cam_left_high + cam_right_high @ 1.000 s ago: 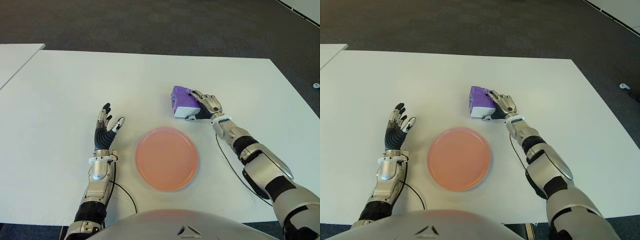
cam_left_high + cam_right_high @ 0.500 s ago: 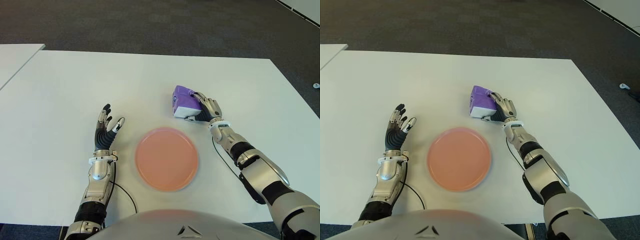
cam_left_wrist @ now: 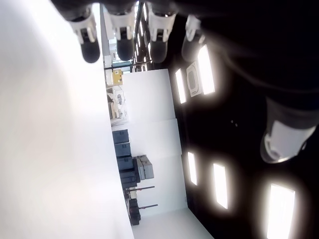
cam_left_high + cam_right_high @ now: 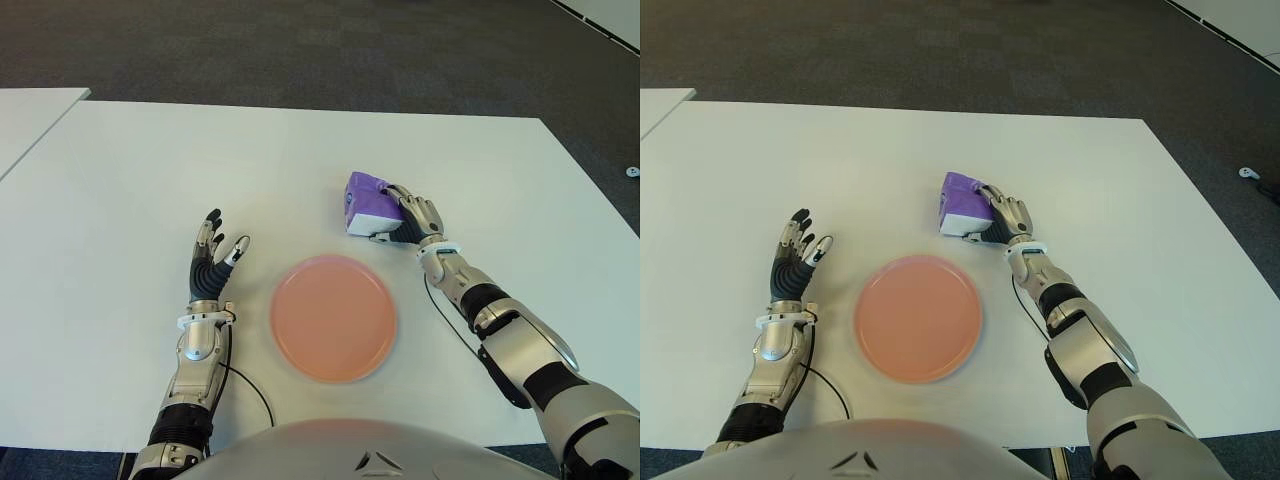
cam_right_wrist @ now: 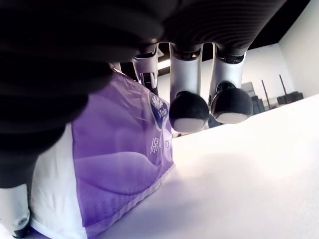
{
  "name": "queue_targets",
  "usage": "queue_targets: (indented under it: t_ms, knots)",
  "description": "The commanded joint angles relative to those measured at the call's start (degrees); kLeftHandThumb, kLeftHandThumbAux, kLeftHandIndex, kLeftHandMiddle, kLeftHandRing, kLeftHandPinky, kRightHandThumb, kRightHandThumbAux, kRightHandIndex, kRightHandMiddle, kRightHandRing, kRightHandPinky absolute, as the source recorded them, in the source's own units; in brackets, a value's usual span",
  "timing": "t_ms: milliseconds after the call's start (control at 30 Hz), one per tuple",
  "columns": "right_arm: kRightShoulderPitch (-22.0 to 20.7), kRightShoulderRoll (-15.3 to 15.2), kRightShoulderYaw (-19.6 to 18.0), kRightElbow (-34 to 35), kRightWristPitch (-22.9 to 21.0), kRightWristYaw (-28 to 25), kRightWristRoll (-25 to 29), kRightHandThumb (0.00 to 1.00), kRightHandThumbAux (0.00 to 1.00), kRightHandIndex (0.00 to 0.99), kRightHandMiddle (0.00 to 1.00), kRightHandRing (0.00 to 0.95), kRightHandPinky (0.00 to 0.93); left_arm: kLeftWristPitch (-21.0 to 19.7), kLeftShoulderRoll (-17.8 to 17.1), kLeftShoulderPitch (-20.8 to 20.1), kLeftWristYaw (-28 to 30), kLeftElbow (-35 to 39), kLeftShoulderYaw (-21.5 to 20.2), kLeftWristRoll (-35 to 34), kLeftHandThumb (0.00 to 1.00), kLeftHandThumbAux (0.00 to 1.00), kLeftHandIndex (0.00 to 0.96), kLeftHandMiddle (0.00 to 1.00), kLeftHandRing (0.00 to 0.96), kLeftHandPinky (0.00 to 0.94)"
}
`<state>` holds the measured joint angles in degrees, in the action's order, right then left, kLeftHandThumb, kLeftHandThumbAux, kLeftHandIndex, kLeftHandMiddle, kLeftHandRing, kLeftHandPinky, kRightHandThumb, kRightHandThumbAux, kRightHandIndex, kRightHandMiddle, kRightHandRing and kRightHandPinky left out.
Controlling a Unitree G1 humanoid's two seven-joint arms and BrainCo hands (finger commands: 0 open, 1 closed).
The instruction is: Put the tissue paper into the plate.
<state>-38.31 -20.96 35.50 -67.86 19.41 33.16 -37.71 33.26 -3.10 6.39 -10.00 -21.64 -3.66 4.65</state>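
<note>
Right hand (image 4: 418, 216) curled around purple-and-white tissue paper pack (image 4: 366, 203); left hand (image 4: 209, 262) spread, holding nothing; round pink plate (image 4: 333, 316) near table's front edge, empty.

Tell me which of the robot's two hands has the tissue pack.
The right hand, beyond the pink plate, with its fingers wrapped over the purple tissue pack. The left hand shows left of the plate, fingers spread, holding nothing.

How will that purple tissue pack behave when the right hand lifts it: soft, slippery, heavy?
The tissue pack is a soft plastic-wrapped block, so it will likely dent rather than resist where the right hand closes on it. The glossy wrap seen in the right wrist view could be somewhat slippery. It is probably light for its size, and its blocky shape shouldn't roll on the table.
</note>
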Motion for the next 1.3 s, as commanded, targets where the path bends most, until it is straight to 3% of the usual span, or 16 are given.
queue_targets:
  t_ms: [33, 833, 1300]
  knots:
    - [9.70, 3.67, 3.98, -5.36, -0.47, -6.74, -3.33, 0.745, 0.711, 0.440, 0.900, 0.886, 0.875, -1.16, 0.57, 2.70, -0.72, -2.89, 0.01, 1.18, 0.000, 0.489, 0.000, 0.000, 0.000, 0.000]
    - [10.52, 3.85, 3.73, -6.90, 1.42, -2.78, -3.25, 0.744, 0.712, 0.440, 0.887, 0.884, 0.879, -0.91, 0.73, 2.07, -0.97, -3.73, 0.08, 1.34, 0.000, 0.481, 0.000, 0.000, 0.000, 0.000]
    - [7.63, 3.06, -4.69, -4.11, 5.75, 4.89, 3.34, 0.741, 0.713, 0.440, 0.882, 0.875, 0.869, -0.79, 0.67, 2.08, -0.76, -4.01, 0.13, 1.22, 0.000, 0.491, 0.000, 0.000, 0.000, 0.000]
